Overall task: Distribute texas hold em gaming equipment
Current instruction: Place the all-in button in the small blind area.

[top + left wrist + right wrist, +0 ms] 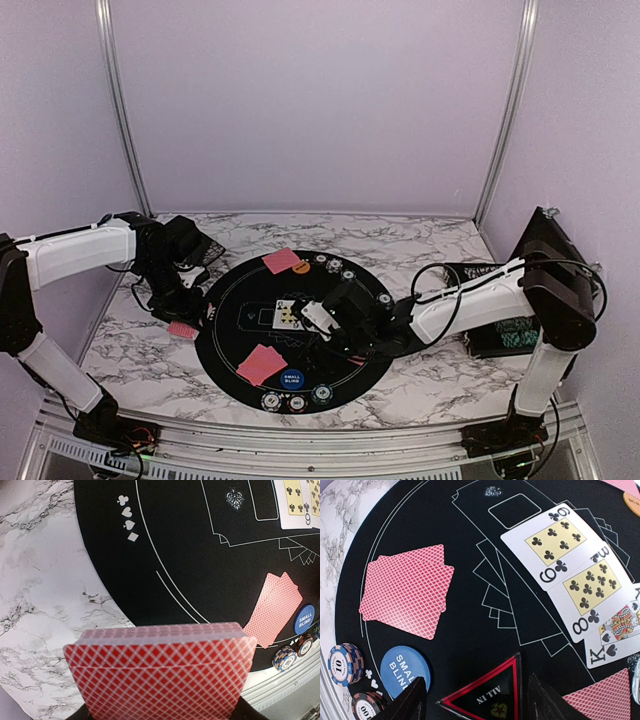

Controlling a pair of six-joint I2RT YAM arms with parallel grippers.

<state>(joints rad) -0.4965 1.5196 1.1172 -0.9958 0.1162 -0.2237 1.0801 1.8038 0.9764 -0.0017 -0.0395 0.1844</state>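
Dealing seemed nearly done: hole cards [407,590], three face-up cards [580,580] and chips [342,665] lay on the mat [225,325], the left tool [182,318] pinched the deck [160,675] beside its left edge, and the right tool [476,687] straddled the marker [487,697], grip unclear.

Your red-backed deck [160,675] sits squared up just off the mat's [470,645] left edge. On the mat, six of clubs [552,542], eight of clubs [592,592] and king [617,635] overlap face up, a fanned face-down pair [407,590] nearby. The black ALL IN triangle [487,692] lies flat beside the blue SMALL BLIND button [402,667] and striped chips [342,664].
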